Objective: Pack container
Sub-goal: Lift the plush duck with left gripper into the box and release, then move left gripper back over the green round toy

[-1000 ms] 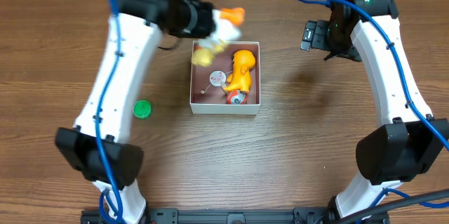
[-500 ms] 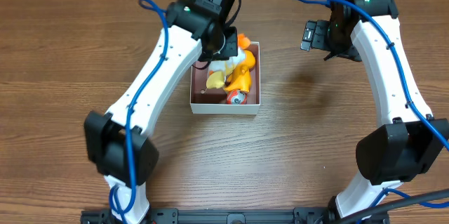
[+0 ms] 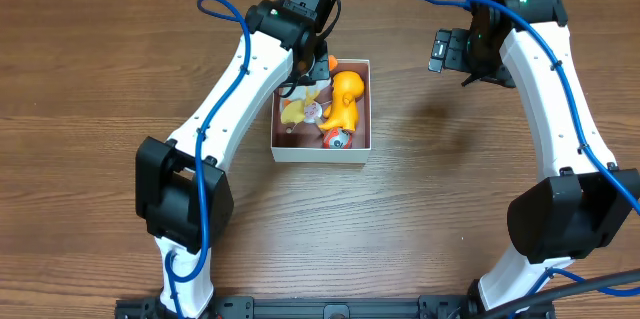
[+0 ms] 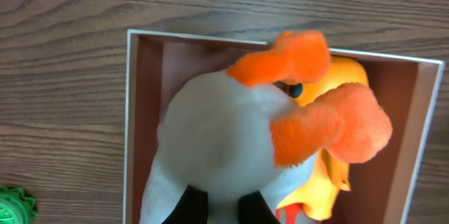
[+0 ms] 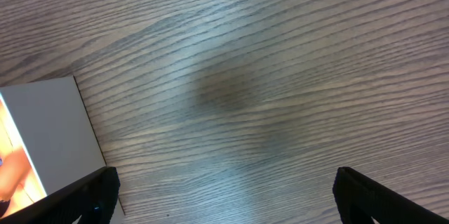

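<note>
The container (image 3: 320, 155) is a shallow square box with white walls and a brown floor, at mid-table. My left gripper (image 3: 318, 75) hangs over its far left part, shut on a white plush toy (image 4: 224, 133) with orange parts; the black fingertips (image 4: 188, 206) pinch its body. The plush (image 3: 303, 109) hangs over the container. Inside lies a yellow-orange toy (image 3: 346, 97), and a small red and white ball (image 3: 336, 138) rests at the near wall. My right gripper (image 5: 228, 203) stands open above bare wood, right of the container (image 5: 52, 129).
A small green object (image 4: 12, 206) lies on the table left of the container; in the overhead view the left arm covers it. The right arm (image 3: 540, 89) reaches along the right side. Wood tabletop (image 3: 440, 209) surrounds the box.
The left arm lowered the plush nearly straight down over the box. The right arm has not moved.
</note>
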Robot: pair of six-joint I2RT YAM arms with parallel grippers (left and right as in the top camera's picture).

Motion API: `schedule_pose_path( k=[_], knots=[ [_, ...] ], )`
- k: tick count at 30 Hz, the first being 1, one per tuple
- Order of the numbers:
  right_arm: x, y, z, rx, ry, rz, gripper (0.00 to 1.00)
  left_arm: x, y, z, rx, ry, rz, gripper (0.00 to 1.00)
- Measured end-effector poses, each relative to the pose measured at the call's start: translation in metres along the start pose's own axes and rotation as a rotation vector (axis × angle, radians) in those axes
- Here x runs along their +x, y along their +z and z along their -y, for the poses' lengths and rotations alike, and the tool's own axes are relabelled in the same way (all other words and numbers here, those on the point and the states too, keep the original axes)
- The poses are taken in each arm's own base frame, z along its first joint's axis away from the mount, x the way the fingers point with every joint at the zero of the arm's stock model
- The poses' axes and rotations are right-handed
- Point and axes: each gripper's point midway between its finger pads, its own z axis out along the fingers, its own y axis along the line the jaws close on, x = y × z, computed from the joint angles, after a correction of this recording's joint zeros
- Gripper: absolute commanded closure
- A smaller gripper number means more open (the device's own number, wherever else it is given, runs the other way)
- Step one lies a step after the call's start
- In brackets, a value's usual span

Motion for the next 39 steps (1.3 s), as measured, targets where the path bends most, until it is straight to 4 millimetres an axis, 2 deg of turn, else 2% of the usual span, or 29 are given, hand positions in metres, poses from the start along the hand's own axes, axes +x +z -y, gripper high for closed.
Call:
schedule_pose_path(
  k=[8, 12, 15, 16, 18, 20, 22, 30, 34, 37, 39],
  knots=[
    [0.000, 0.000, 0.000, 0.000, 0.000, 0.000, 0.00, 0.004, 0.004, -0.004, -0.018, 0.002, -0.010, 0.96],
    [0.000, 0.000, 0.000, 0.000, 0.000, 0.000, 0.00, 0.005, 0.009, -0.004, -0.024, 0.003, -0.019, 0.87],
    [0.000, 0.000, 0.000, 0.000, 0.000, 0.000, 0.00, 0.008, 0.021, -0.006, -0.042, 0.006, -0.042, 0.82],
    [0.000, 0.000, 0.000, 0.000, 0.000, 0.000, 0.00, 0.009, 0.025, -0.006, -0.048, 0.007, -0.051, 0.80],
    [0.000, 0.000, 0.000, 0.000, 0.000, 0.000, 0.00, 0.011, 0.033, -0.007, -0.057, 0.013, -0.064, 0.67],
    [0.000, 0.000, 0.000, 0.000, 0.000, 0.000, 0.00, 0.011, 0.040, -0.006, -0.061, 0.023, -0.067, 0.62],
    [0.000, 0.000, 0.000, 0.000, 0.000, 0.001, 0.00, 0.010, 0.043, -0.006, -0.060, 0.030, -0.066, 0.43],
    [0.000, 0.000, 0.000, 0.000, 0.000, 0.000, 0.00, 0.001, 0.044, -0.013, -0.055, 0.062, -0.051, 0.41],
    [0.000, 0.000, 0.000, 0.000, 0.000, 0.000, 0.00, -0.001, 0.044, -0.023, -0.066, 0.056, -0.061, 0.49],
    [0.000, 0.000, 0.000, 0.000, 0.000, 0.001, 0.00, -0.001, 0.036, -0.034, -0.088, 0.056, -0.084, 0.47],
    [0.000, 0.000, 0.000, 0.000, 0.000, 0.000, 0.00, 0.001, 0.022, -0.043, -0.121, 0.055, -0.102, 0.42]
  ],
)
